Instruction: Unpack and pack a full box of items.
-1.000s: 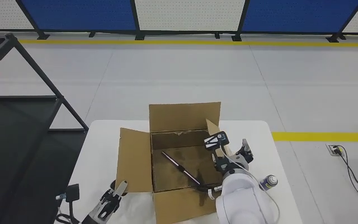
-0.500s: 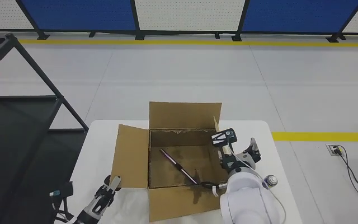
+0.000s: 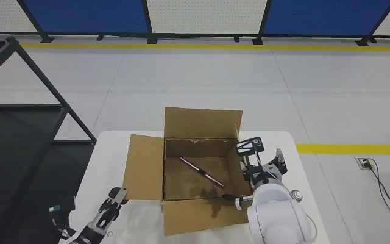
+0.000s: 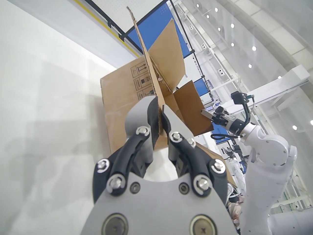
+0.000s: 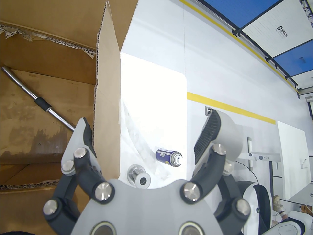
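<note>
An open cardboard box [image 3: 201, 216] stands mid-table with its flaps spread. A thin metal rod [image 3: 201, 171] with a dark sleeve lies slanted on the box floor, seen again as the rod [image 5: 36, 100] in the right wrist view. My left gripper [image 4: 160, 121] is shut on the edge of the left flap [image 4: 168, 50], near the table's front left [image 3: 114, 200]. My right gripper [image 5: 149, 121] is open at the box's right side [image 3: 262, 163]. It straddles the upright right flap [image 5: 107, 86], with one finger inside the box and the other over the table.
A blue spray can [image 5: 168, 156] and a short metal cylinder [image 5: 138, 176] lie on the white table [image 5: 151, 86] just right of the box, beside clear plastic wrap. The can [image 3: 297, 195] peeks out past the right arm. A dark rack [image 3: 36, 140] stands left of the table.
My left gripper moved left and slightly toward the back with the left flap. The right gripper shifted right, and the right flap now stands upright. The box shifted slightly and the rod slid farther back.
</note>
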`<move>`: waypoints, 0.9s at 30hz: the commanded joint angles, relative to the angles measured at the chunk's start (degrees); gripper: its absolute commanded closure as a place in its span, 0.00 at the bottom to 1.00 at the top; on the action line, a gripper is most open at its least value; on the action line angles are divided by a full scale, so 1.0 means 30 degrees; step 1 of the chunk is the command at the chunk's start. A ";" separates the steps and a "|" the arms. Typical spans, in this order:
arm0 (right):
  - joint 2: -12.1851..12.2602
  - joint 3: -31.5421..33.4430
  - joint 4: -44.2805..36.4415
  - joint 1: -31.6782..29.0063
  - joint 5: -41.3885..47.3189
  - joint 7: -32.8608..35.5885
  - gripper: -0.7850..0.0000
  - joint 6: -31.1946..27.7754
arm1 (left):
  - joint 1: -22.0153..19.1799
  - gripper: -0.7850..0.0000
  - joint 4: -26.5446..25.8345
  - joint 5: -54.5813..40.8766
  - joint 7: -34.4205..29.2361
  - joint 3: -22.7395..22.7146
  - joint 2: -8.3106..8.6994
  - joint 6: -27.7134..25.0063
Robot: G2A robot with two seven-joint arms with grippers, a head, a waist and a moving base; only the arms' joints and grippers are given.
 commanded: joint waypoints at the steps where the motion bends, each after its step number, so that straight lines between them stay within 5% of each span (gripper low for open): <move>1: -0.0029 0.0009 -0.0139 -0.0105 -0.0181 -0.0016 0.00 0.0098 | -0.0026 1.00 0.0028 -0.0022 -0.0015 -0.0015 0.0004 0.0008; 27: -0.0505 0.1451 -0.0776 -0.0719 -0.1288 0.0347 0.00 0.1233 | -0.0247 1.00 0.0167 -0.0181 0.0093 -0.0121 0.0024 0.0121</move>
